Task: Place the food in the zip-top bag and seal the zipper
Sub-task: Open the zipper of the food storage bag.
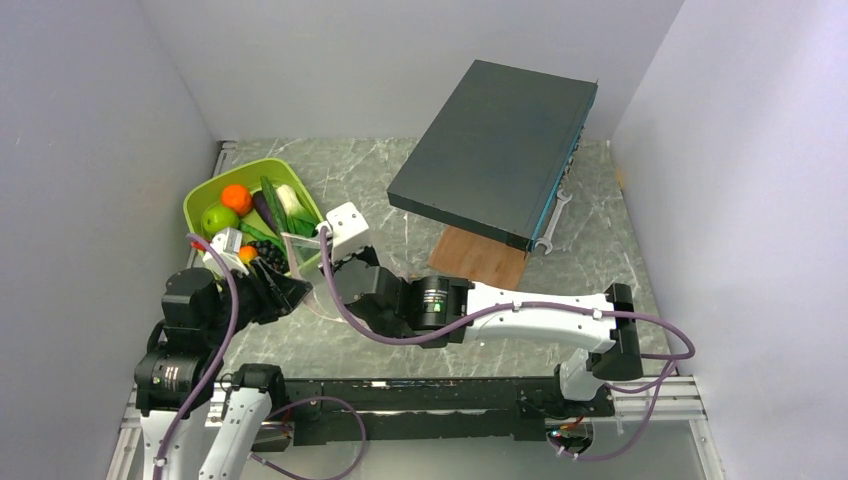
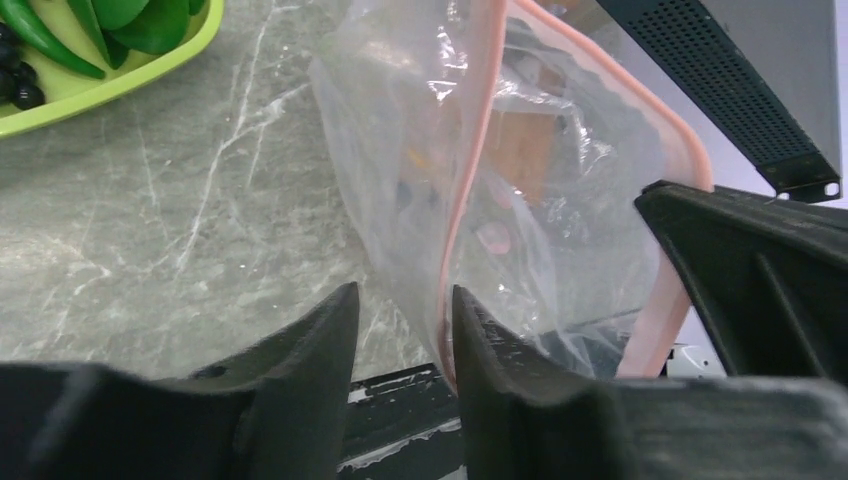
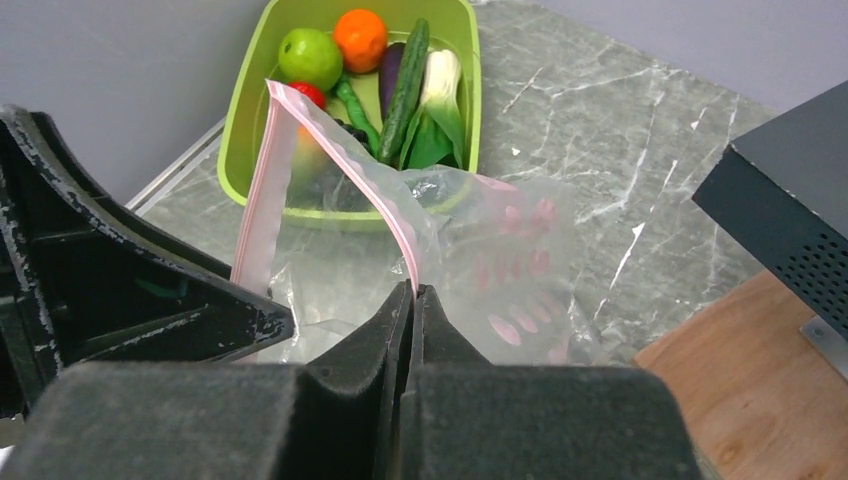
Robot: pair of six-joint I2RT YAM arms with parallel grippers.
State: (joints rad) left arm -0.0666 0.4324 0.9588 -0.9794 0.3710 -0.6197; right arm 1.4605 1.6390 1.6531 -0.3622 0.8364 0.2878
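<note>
"Where's the zip-top bag [image 3: 500,250]?"
"Held up in the air near the lime tray [image 3: 250,110], mouth lifted. The right end effector [image 3: 412,295] is clenched on the zipper [image 3: 340,150]. The left end effector [image 2: 405,300] is released, the strip beside one finger."
"The food [image 3: 360,40]?"
"In the tray."

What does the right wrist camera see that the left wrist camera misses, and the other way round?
Only the right wrist view shows the orange fruit, green apple and eggplant lying in the tray. It also shows the right pincer pressed shut on the zipper.

Only the left wrist view shows the left pincer with its fingers apart and the zipper running down beside one of them.

Both show the clear zip-top bag with its mouth open, the lime-green tray, the marbled table and the dark box.
</note>
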